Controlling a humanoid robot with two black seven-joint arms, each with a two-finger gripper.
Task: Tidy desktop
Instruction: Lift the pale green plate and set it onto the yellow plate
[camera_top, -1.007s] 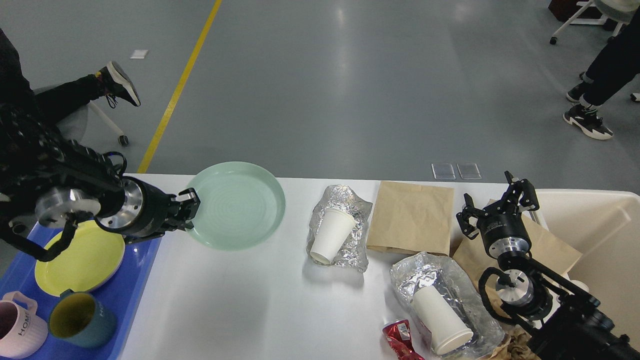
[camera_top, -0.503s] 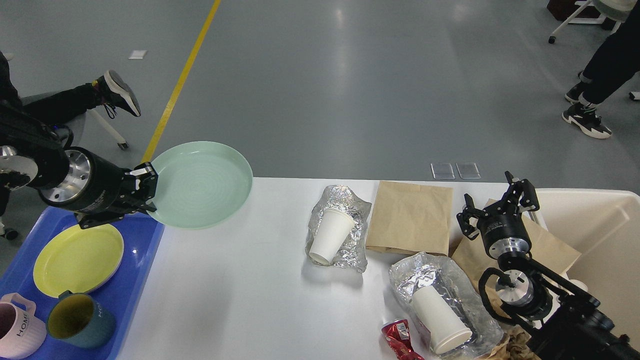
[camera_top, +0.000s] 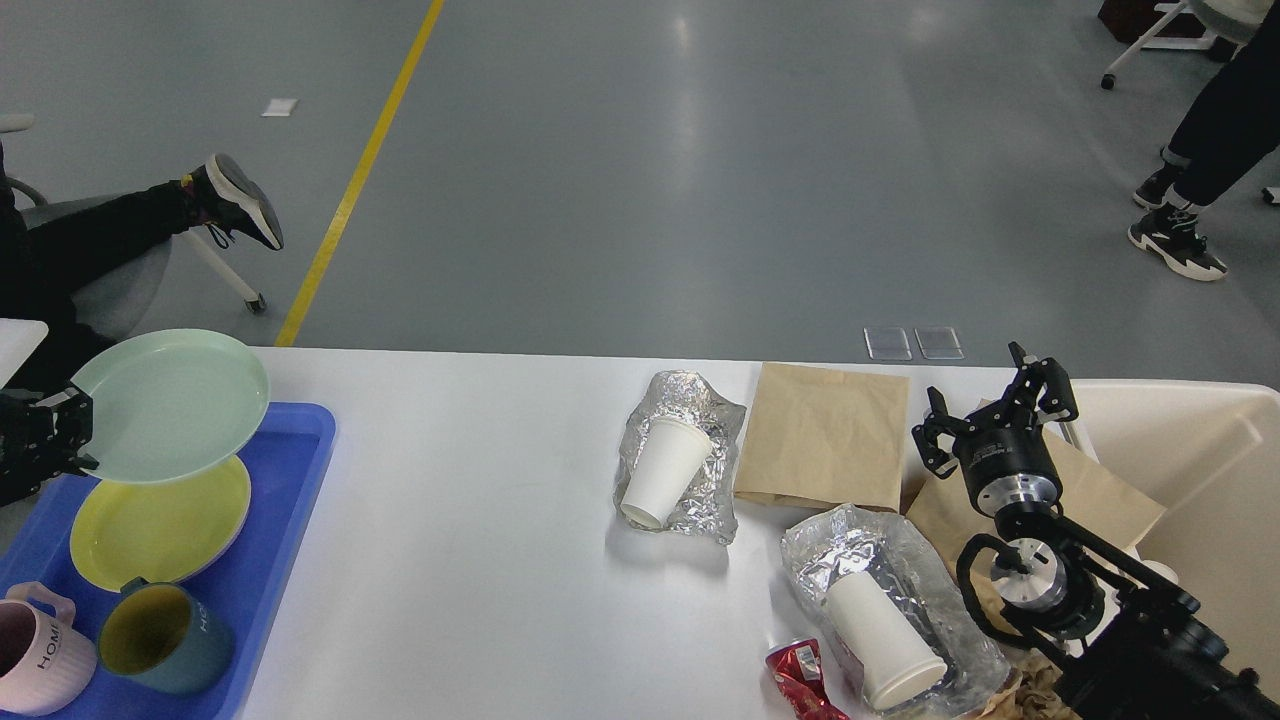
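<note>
- Left gripper (camera_top: 62, 432): at the left edge of the head view, fingers clamped on the near-left rim of the pale green round plate (camera_top: 170, 405).
- The green plate hangs roughly level over the far end of the blue plastic tray (camera_top: 300, 480), directly above the yellow round plate (camera_top: 160, 530) lying in that tray; the two plates overlap in view, and contact cannot be confirmed.
- Judgement: the coming move is a short descent to stack green on yellow; the drop is nearly straight down, and nothing stands between them.
- Also in the tray: a pink ribbed mug (camera_top: 35, 655) and a dark teal mug (camera_top: 160, 640), nearer the robot, clear of the stack.
- Right gripper (camera_top: 995, 405): fingers spread, holding nothing, above the brown paper bags (camera_top: 820, 435) beside the cream rectangular bin (camera_top: 1200, 450).
- The white tabletop (camera_top: 480, 560) carries, towards its right, two white paper cups on crumpled foil (camera_top: 665, 470) and a crushed red can (camera_top: 795, 675); the right arm is nearer all of these.
</note>
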